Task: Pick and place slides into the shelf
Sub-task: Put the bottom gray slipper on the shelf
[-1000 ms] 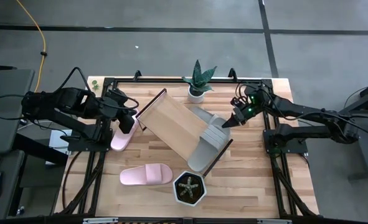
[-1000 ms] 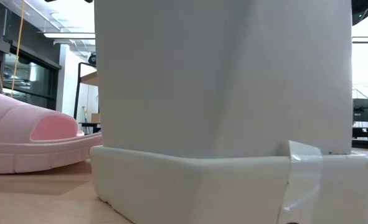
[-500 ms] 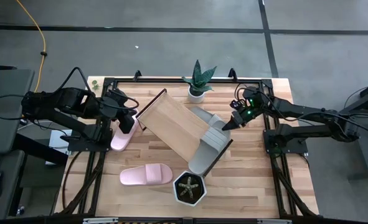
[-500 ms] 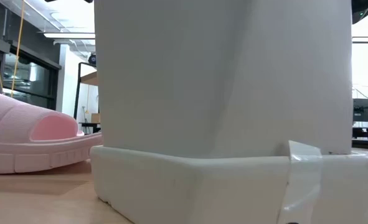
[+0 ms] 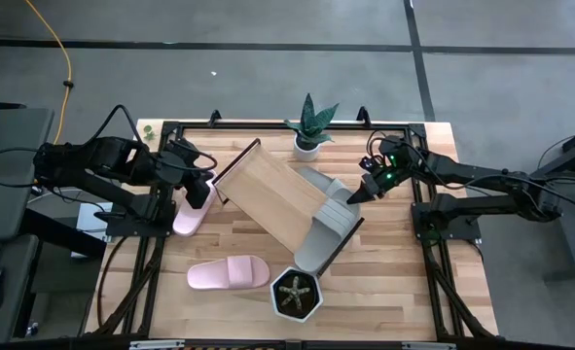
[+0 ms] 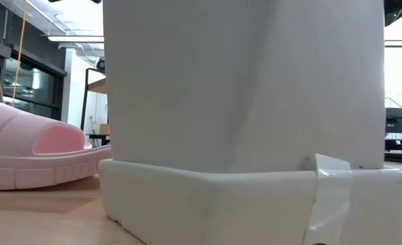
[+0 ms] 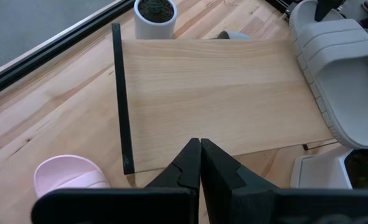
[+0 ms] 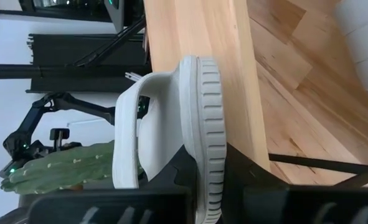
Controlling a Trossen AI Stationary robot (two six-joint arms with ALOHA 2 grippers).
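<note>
Right claw (image 5: 351,197) grips grey slide (image 8: 202,134) (shelf (image 5: 277,200) otherwise bare).

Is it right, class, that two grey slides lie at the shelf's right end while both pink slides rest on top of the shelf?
Not quite. The high view shows the pink slides on the table, off the shelf. The grey slides do lie at its right end.

Butcher-block wooden tabletop (image 5: 404,282) on a black metal frame, grey floor around it. Spiky green plant in a round white pot (image 5: 309,128) at the far edge; small spiny cactus in a hexagonal white pot (image 5: 296,296) at the near edge, filling most of the low view. Yellow cable (image 5: 58,53) hangs over the floor, far left.
</note>
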